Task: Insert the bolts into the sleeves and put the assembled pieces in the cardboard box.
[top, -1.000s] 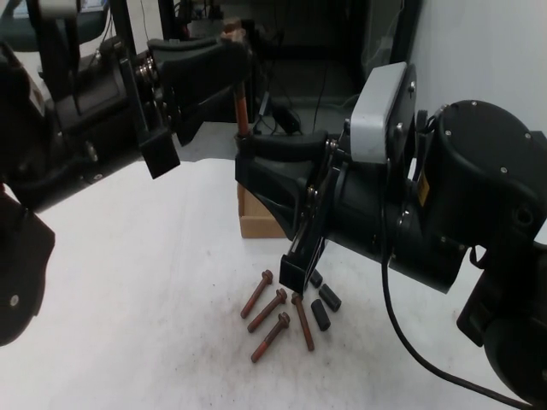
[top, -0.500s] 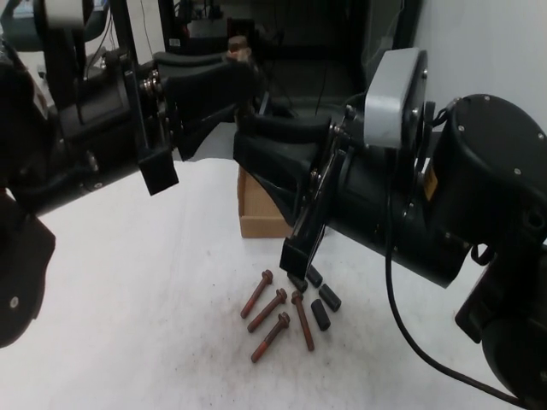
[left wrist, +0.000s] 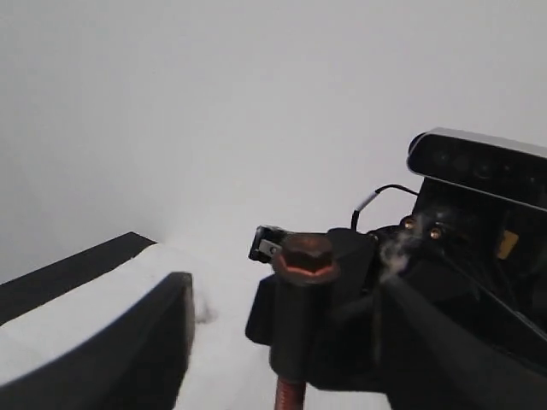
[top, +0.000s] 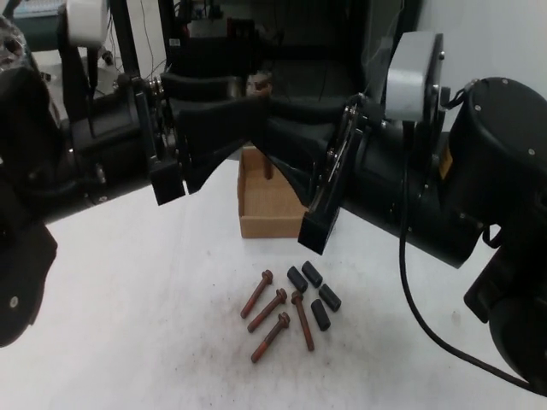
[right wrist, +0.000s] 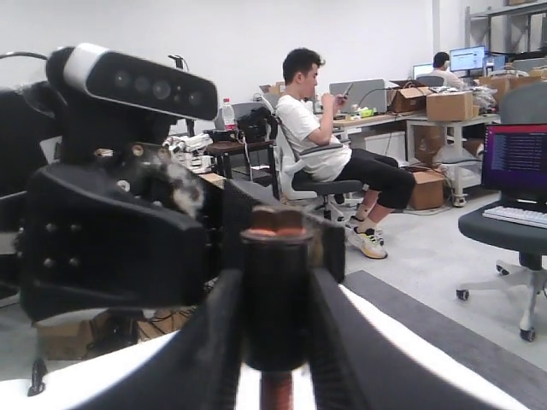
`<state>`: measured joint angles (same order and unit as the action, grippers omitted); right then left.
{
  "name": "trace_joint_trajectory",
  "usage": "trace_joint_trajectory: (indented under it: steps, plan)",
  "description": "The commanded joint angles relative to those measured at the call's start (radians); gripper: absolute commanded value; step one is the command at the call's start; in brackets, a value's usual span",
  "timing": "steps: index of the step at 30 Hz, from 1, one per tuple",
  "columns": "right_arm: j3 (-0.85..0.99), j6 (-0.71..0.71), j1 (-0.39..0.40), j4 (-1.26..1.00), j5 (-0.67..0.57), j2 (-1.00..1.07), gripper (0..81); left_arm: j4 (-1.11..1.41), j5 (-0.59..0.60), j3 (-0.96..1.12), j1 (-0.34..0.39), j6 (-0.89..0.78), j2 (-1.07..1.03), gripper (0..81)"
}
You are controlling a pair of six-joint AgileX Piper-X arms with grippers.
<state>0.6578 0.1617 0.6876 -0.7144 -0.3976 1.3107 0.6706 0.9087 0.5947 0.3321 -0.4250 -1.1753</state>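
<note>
Directly above the cardboard box (top: 256, 226), toward its far side, my two arms meet tip to tip, with one bolt (left wrist: 306, 256) already through a sleeve (right wrist: 275, 329). My right gripper (right wrist: 275, 286) is clamped on that sleeve, one finger on each flank. The copper head sits on top and the shank comes out underneath. My left gripper (left wrist: 284, 329) faces it from the other side of the box with its fingers spread wide. Light background shows between one finger and the piece, so I read it as touching nothing. What matters for the drop is the axis: the piece hangs upright, head up and shank pointing straight down. In the high view the shank's lower end lines up with the box's open top, just inside the far wall. How high it hangs above the box floor I cannot tell. I judge the release belongs to the right arm alone, with the left backing away from the box first. On the near side of the box, apart from it, four loose bolts (top: 267, 309) and four loose sleeves (top: 320, 314) lie flat on the bench (top: 128, 282).
</note>
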Motion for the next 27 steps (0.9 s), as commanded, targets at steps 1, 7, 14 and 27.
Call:
trace_joint_trajectory:
  steps: [1,7,14,27]
  plan:
    - [0.015,0.004,-0.003,-0.021,-0.028,-0.011,0.8,0.022,-0.02,0.001,-0.002,-0.004,-0.002,57.4]
    - [0.032,0.119,-0.014,0.21,0.067,-0.011,0.8,0.151,-0.197,0.001,-0.004,-0.031,0.013,56.7]
    - [0.278,0.197,-0.131,0.78,0.113,0.038,0.8,-0.002,-0.293,0.001,-0.03,0.009,0.026,14.0]
    - [0.974,0.024,-0.265,1.352,0.256,0.573,0.8,-0.584,-0.332,0.001,-0.031,0.045,0.026,0.3]
